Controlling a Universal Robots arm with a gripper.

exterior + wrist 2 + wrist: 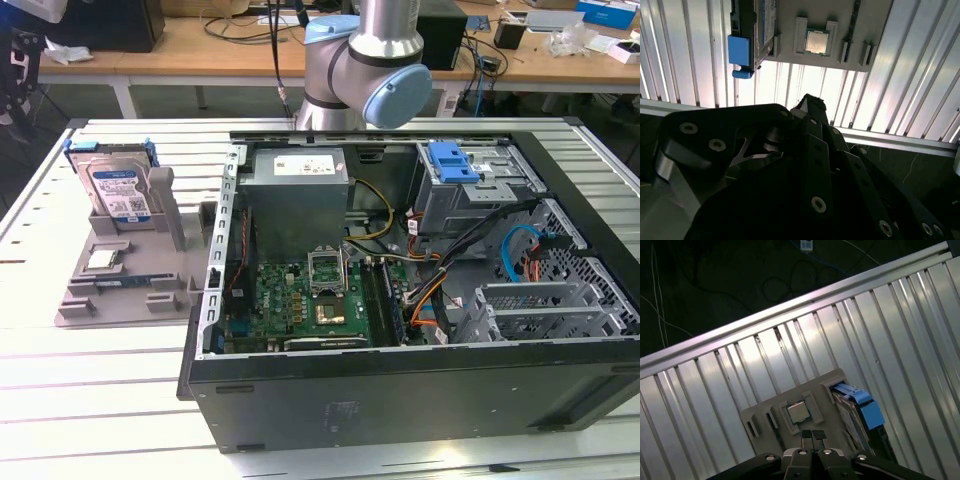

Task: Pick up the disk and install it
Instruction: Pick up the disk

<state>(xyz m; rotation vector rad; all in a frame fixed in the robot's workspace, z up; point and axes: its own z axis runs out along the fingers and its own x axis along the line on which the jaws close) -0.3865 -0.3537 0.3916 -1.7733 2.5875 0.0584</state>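
Observation:
The disk [115,190] is a silver hard drive with a white and blue label and a blue bracket. It stands upright in a grey holder [120,270] on the exterior view's left. In the first wrist view the disk [856,416] sits edge-on in that holder, beside a small square chip [799,412]. My gripper [813,436] hangs well above the holder, its two fingertips pressed together with nothing between them. In the second wrist view the gripper [810,101] points toward the holder's edge, and the disk [766,25] lies off to one side of it.
An open computer case [420,400] takes up the middle and right of the slatted metal table [100,380]. Inside it are a motherboard [300,295] and a metal drive cage with a blue latch [455,160]. The arm's base [360,70] stands behind the case.

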